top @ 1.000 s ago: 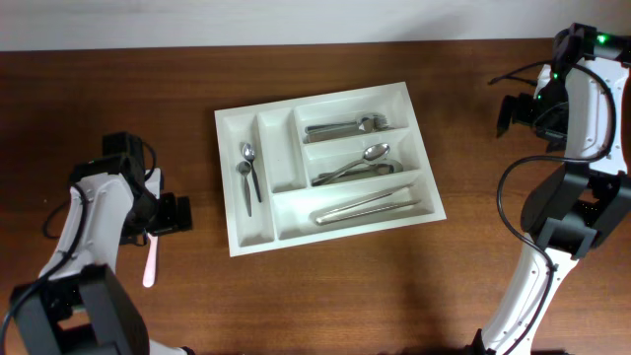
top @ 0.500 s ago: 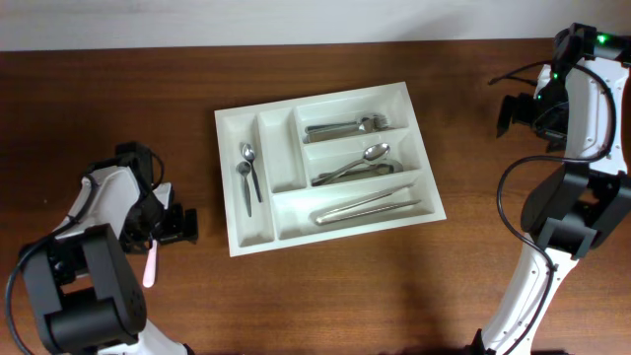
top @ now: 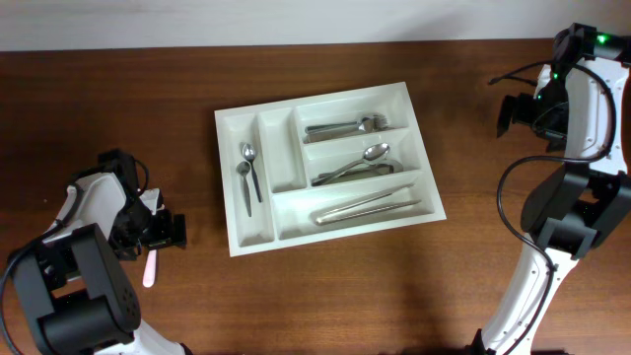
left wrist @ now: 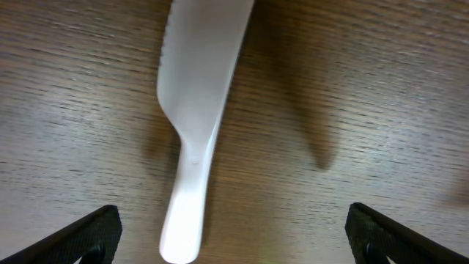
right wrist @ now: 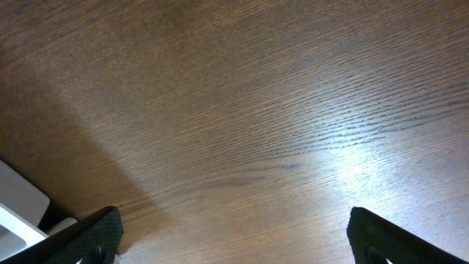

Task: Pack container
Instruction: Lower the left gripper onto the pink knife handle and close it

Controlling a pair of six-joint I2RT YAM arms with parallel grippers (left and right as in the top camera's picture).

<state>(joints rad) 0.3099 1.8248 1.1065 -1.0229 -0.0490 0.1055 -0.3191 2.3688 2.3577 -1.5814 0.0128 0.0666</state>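
Container (top: 279, 148) sits mid-table, mostly packed: two teaspoons (top: 247, 171) in the leftmost narrow slot, forks (top: 345, 126), spoons (top: 357, 163) and knives (top: 367, 205) in the long ones. Second narrow slot bare. One white plastic knife (left wrist: 192, 139) lies outside, unpacked. Left gripper (left wrist: 234, 238) hangs over its handle, jaws wide, empty. Right gripper (right wrist: 234, 235) gapes empty, well right of the tray.

Legible text, labels, brands, numbers, signs: none. Nothing readable on the large white rectangular plastic cutlery tray (top: 280, 153) or the brown wooden tabletop (top: 325, 296) around it.
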